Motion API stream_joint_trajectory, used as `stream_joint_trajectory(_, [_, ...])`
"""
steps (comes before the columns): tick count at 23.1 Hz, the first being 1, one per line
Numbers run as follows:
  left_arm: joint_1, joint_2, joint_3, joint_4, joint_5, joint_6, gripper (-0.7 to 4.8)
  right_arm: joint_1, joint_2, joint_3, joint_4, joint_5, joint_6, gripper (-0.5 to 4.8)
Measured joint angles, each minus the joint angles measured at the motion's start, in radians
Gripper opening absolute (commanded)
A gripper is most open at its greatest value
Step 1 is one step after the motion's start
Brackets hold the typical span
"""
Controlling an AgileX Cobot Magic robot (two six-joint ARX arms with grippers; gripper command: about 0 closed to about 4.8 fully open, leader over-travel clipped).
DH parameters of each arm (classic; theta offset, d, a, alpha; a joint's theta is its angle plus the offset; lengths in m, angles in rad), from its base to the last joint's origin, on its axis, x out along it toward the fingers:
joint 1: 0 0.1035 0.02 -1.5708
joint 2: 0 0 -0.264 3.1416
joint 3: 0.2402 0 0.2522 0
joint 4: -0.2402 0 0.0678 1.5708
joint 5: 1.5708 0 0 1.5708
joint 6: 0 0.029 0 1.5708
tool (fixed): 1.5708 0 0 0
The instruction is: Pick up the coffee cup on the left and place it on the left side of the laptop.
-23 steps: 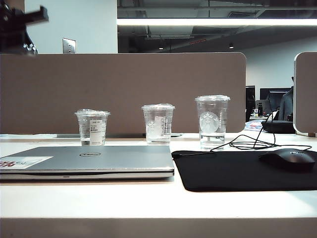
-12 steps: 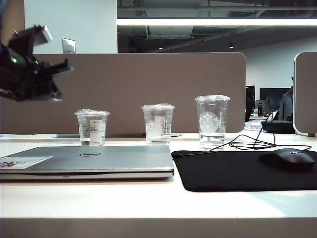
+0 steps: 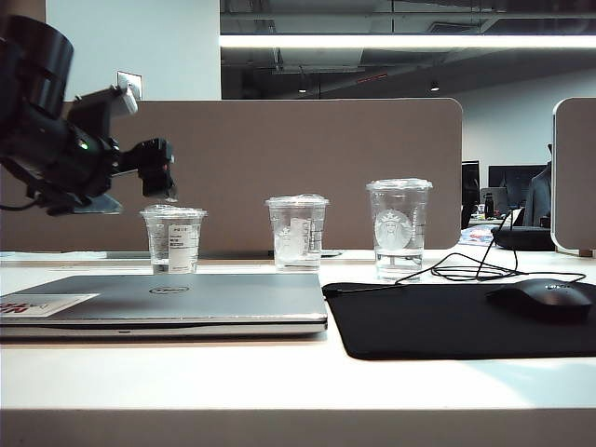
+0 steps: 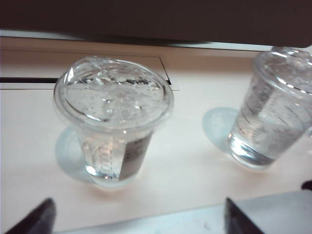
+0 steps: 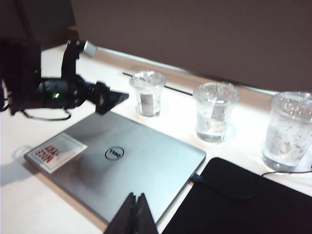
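The coffee cup (image 3: 173,240), a short clear cup with a domed lid and a white label, stands on the table behind the laptop (image 3: 186,303), at the left end of a row of cups. My left gripper (image 3: 164,186) hovers just above and left of its lid, open, with nothing between the fingers. In the left wrist view the coffee cup (image 4: 114,122) lies ahead of the left gripper (image 4: 138,214), beyond the laptop's edge (image 4: 195,222). My right gripper (image 5: 136,214) is shut and empty above the laptop (image 5: 122,161), with the coffee cup (image 5: 147,93) far beyond it.
A mid-height clear cup (image 3: 297,233) and a tall logo cup (image 3: 399,228) stand to the right of the coffee cup. A black mouse mat (image 3: 447,321) with a mouse (image 3: 545,300) and cable lies right of the laptop. A brown partition (image 3: 279,149) backs the table.
My left arm has swung down and to the right from the upper left corner, ending by the coffee cup's lid, and its jaws now stand apart. The cups and laptop have not moved.
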Motion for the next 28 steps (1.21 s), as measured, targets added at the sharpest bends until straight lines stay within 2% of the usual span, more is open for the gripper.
stream_joint_trajectory(18, [0.000, 0.320, 0.261, 0.027, -0.006, -0.023, 4.79, 0.004, 0.000, 0.000, -0.012, 0.000, 0.000, -0.05])
stream_joint_trajectory(28, [0.000, 0.407, 0.270, 0.137, -0.009, -0.042, 4.79, 0.006, 0.000, 0.000, -0.012, 0.000, 0.000, -0.05])
